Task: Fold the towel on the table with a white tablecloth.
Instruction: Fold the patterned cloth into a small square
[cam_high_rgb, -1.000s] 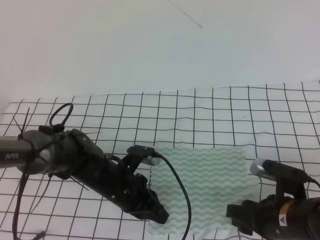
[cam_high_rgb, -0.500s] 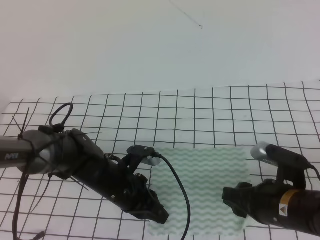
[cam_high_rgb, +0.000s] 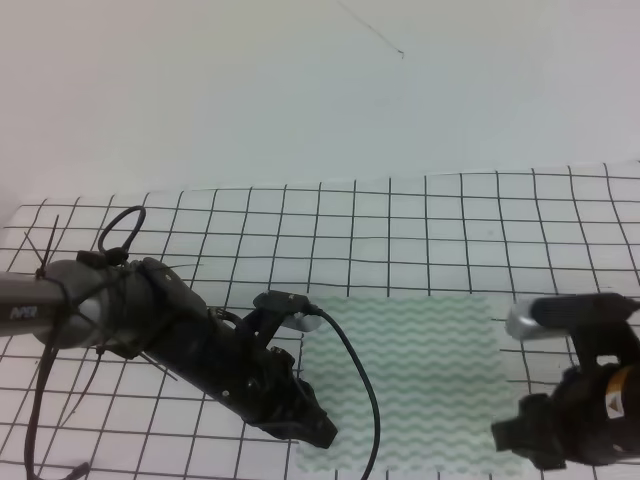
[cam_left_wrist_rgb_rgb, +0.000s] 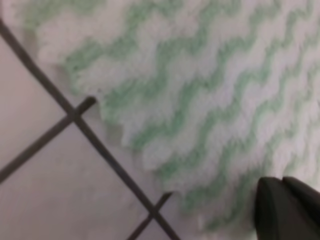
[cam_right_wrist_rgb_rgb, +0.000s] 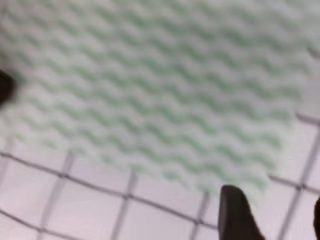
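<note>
The towel (cam_high_rgb: 420, 370), pale with green wavy stripes, lies flat on the white grid tablecloth (cam_high_rgb: 400, 220) of the table. My left gripper (cam_high_rgb: 320, 432) is low at the towel's near left corner. In the left wrist view its dark fingertips (cam_left_wrist_rgb_rgb: 283, 210) are together on the towel's (cam_left_wrist_rgb_rgb: 200, 100) edge; whether cloth is pinched between them does not show. My right gripper (cam_high_rgb: 505, 440) is by the near right corner. The right wrist view shows it (cam_right_wrist_rgb_rgb: 275, 220) open, with one finger (cam_right_wrist_rgb_rgb: 235, 210) just off the towel's (cam_right_wrist_rgb_rgb: 150, 90) edge.
A black cable (cam_high_rgb: 355, 380) from the left arm loops over the towel's left side. A plain white wall (cam_high_rgb: 320, 90) rises behind the table's far edge. Bare grid cloth (cam_high_rgb: 560, 230) lies beyond and to the right of the towel.
The right arm first moved left over the towel's near right part, then drew back right and down off its edge. The left arm has not moved, but the towel's near right corner has shifted to the right.
</note>
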